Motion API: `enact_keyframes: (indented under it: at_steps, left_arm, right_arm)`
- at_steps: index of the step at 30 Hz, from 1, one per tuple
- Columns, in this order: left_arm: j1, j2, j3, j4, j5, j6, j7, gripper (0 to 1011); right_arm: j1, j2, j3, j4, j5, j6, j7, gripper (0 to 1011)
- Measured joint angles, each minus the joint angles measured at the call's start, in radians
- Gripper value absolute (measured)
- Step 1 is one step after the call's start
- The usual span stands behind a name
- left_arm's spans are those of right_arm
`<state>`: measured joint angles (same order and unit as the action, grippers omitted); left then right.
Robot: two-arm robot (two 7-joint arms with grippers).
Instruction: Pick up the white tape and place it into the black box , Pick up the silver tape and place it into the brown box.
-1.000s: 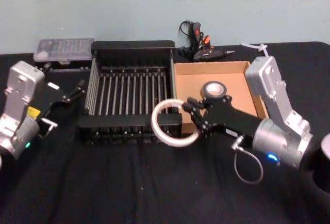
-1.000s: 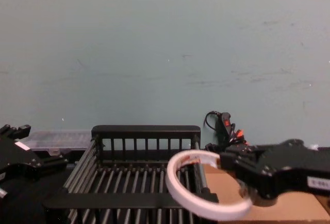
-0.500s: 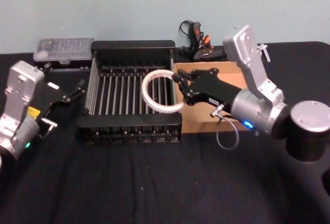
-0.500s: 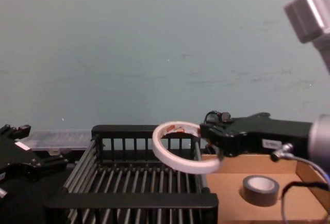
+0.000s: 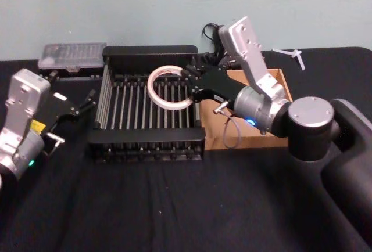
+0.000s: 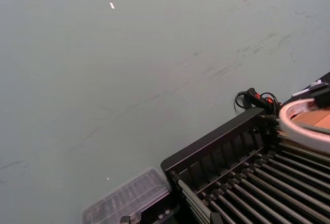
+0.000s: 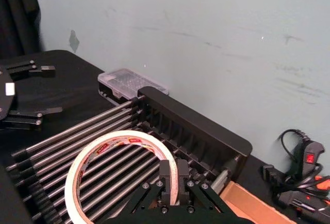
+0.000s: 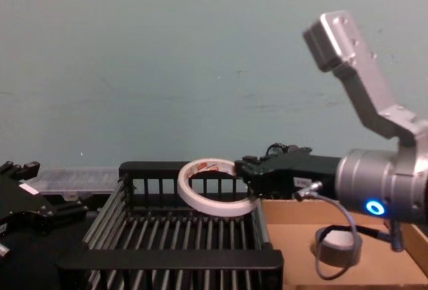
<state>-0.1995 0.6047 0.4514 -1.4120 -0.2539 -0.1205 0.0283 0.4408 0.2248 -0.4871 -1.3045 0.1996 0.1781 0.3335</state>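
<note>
1. The right gripper [image 5: 192,85] pinches the wide white roll of tape with red print [image 5: 168,88], holding it above the black slatted plastic crate [image 5: 145,147], unreleased.
2. The small grey-silver tape roll [image 8: 340,244] already lies in the shallow brown cardboard box [image 8: 294,236].
3. The left gripper [image 5: 81,105] waits beside the crate, fingers spread, empty.

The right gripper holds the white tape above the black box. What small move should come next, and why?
Probably lower it a little, then open. The right gripper grips the white tape by its rim, held over the bars of the black box, not resting on them. The left gripper sits parked beside the box.
</note>
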Motion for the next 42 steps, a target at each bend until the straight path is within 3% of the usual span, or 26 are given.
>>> enact_keyframes:
  at_steps: [12,17,31,34,42]
  left_arm:
    - [0.000,0.000,0.000,0.000,0.000,0.000,0.000,1001]
    - [0.000,0.000,0.000,0.000,0.000,0.000,0.000,1001]
    - [0.000,0.000,0.000,0.000,0.000,0.000,0.000,1001]
    - [0.000,0.000,0.000,0.000,0.000,0.000,0.000,1001]
    - [0.000,0.000,0.000,0.000,0.000,0.000,0.000,1001]
  right_arm:
    - [0.063,-0.085,-0.010,0.164,-0.059,-0.037,-0.021,91]
    - [0.076,-0.104,-0.008,0.200,-0.074,-0.041,-0.026,91]
    - [0.078,-0.107,-0.007,0.205,-0.081,-0.041,-0.027,92]
    - [0.078,-0.106,-0.007,0.205,-0.080,-0.041,-0.027,138]
    - [0.077,-0.106,-0.007,0.203,-0.078,-0.041,-0.026,383]
